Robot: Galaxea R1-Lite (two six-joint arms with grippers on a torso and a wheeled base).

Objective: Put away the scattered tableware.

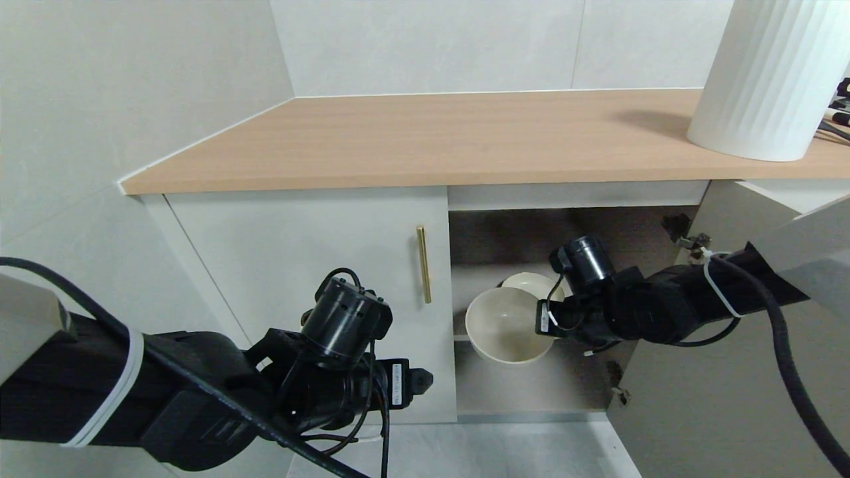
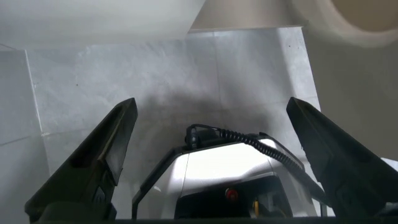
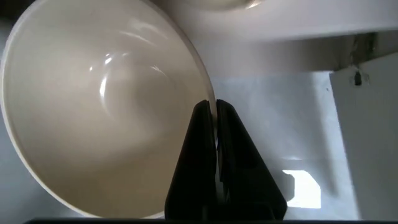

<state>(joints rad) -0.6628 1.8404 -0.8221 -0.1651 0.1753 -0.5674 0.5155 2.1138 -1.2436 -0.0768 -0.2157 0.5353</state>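
Right claw [image 1: 541, 318] [image 3: 216, 109] is clamped tight on the rim of a cream bowl [image 1: 505, 325] [image 3: 106, 106], one finger inside and one outside. Left claw [image 1: 422, 382] [image 2: 211, 109] gapes wide with nothing in it, low before the closed cupboard door [image 1: 312, 265]. A wooden bench [image 1: 425, 139] runs along the wall, with a white ribbed vase [image 1: 764, 79] at its right end. Below it the cupboard's right half stands open. The held bowl is tipped on its side, mouth outward, at the front edge of the shelf [image 1: 475, 275] inside. A second bowl [image 1: 528, 284] sits on that shelf just behind. A gold handle [image 1: 422, 264] runs down the closed door.
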